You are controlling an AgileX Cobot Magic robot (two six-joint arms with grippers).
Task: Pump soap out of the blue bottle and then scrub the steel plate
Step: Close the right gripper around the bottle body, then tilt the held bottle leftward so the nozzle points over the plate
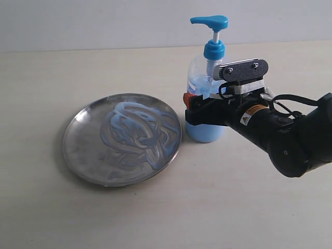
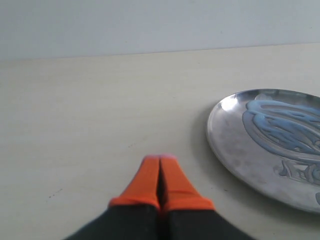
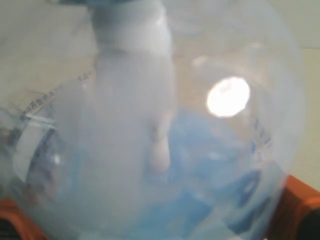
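The blue bottle (image 1: 206, 127) stands upright just right of the steel plate (image 1: 83, 155), its blue pump head (image 1: 210, 22) raised. Pale blue soap (image 1: 137, 129) is smeared in swirls over the plate. My right gripper (image 1: 203, 108) reaches in from the right with its jaws wide on either side of the bottle's body. In the right wrist view the bottle (image 3: 150, 125) fills the frame between the orange fingers (image 3: 300, 205); whether they press on it does not show. My left gripper (image 2: 160, 159) is shut and empty over bare table beside the plate (image 2: 235, 145).
The pale tabletop (image 1: 233, 207) stretches around plate and bottle, with a light wall (image 1: 104, 21) behind its far edge. My right arm's dark body (image 1: 290, 140) lies low over the table's right side.
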